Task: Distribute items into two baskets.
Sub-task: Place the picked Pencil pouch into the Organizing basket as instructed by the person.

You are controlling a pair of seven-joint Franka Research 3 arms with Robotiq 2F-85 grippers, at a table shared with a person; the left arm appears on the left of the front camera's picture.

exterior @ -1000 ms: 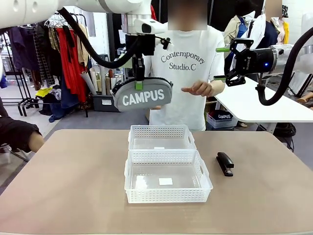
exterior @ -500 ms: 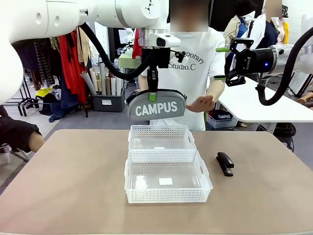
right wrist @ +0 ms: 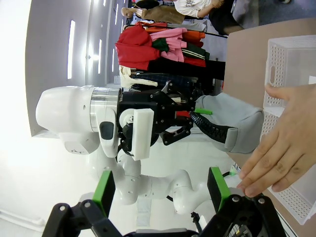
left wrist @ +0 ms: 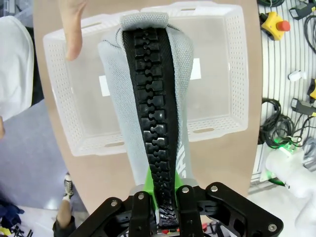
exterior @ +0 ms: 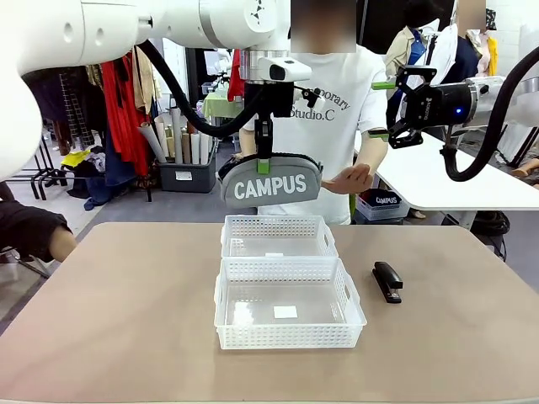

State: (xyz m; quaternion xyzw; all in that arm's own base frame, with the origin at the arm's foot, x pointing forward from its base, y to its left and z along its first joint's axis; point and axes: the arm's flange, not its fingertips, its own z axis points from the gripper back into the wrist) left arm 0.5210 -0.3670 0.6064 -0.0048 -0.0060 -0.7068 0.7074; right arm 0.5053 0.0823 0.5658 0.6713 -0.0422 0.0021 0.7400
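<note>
Over the bench (exterior: 126, 320), the pouch (exterior: 270, 181) clamped in the left pincer (exterior: 263, 160) has been swung above the baskets (exterior: 280, 225); right pincer (exterior: 381, 109) held open.

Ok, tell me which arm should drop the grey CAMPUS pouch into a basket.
Left. The left claw is shut on the grey fabric CAMPUS zip pouch above the white lattice plastic baskets; the right claw stands open and empty, raised off to the side.
</note>
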